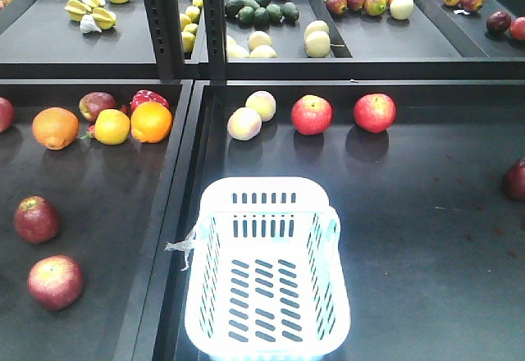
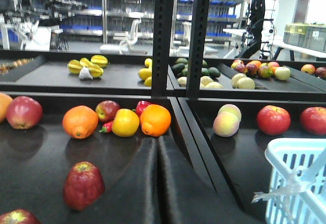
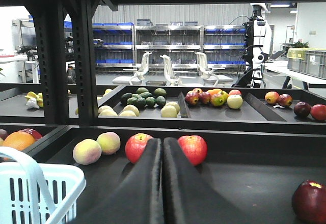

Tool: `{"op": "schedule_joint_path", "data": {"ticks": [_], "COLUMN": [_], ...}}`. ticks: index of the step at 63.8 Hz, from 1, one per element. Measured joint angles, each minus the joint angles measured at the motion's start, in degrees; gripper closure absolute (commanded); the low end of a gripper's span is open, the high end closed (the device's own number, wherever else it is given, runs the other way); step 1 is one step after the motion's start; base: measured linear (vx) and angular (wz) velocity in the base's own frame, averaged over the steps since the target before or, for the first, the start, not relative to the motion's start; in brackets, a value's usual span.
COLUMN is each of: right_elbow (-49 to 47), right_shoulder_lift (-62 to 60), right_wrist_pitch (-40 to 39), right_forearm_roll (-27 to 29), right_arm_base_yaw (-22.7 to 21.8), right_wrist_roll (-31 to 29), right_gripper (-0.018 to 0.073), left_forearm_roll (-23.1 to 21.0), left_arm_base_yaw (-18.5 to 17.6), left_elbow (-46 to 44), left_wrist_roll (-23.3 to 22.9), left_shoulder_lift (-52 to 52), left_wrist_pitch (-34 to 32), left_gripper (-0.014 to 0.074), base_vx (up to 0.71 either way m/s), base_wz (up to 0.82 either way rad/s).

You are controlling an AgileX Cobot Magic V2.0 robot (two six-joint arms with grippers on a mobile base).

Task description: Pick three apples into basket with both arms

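Note:
The pale blue-white basket point(image 1: 262, 185) stands empty on the right tray, near the front. Two red apples point(image 1: 312, 115) point(image 1: 374, 112) lie behind it. Two dark red apples point(image 1: 36, 218) point(image 1: 55, 281) lie on the left tray, and another sits at the right edge point(image 1: 515, 179). Neither arm shows in the front view. My left gripper point(image 2: 157, 140) is shut and empty, above the left tray, just left of the divider, with a dark red apple point(image 2: 83, 185) to its left. My right gripper point(image 3: 162, 140) is shut and empty, pointing between the two red apples point(image 3: 138, 147) point(image 3: 193, 148).
Two oranges point(image 1: 56, 127) point(image 1: 152, 121), a yellow fruit point(image 1: 112, 126), a red pepper and an apple cluster at the left tray's back. Two pale peaches point(image 1: 244, 123) lie behind the basket. An upper shelf holds more fruit. Black uprights point(image 1: 180, 16) separate the bays.

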Motion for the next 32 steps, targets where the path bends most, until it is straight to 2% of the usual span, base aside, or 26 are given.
{"op": "schedule_joint_path", "data": {"ticks": [11, 19, 23, 32], "right_elbow": [0.0, 0.0, 0.0, 0.0], "right_shoulder_lift": [0.0, 0.0, 0.0, 0.0], "right_wrist_pitch": [0.0, 0.0, 0.0, 0.0], "right_forearm_roll": [0.0, 0.0, 0.0, 0.0], "right_arm_base_yaw": [0.0, 0.0, 0.0, 0.0], "right_wrist_roll": [0.0, 0.0, 0.0, 0.0], "right_gripper": [0.0568, 0.0568, 0.0568, 0.0568], "left_forearm_roll": [-3.1, -3.4, -3.4, -3.4], "left_arm_base_yaw": [0.0, 0.0, 0.0, 0.0], "left_elbow": [-11.2, -22.2, -28.1, -39.3], "left_wrist_roll": [0.0, 1.2, 3.0, 10.8], "left_shoulder_lift": [4.9, 13.8, 18.0, 27.8], "left_wrist_pitch": [7.2, 16.1, 21.7, 31.7], "left_gripper": [0.0603, 0.0603, 0.0603, 0.0603], "base_vx": [0.0, 0.0, 0.0, 0.0], "base_wz": [0.0, 0.0, 0.0, 0.0]}}
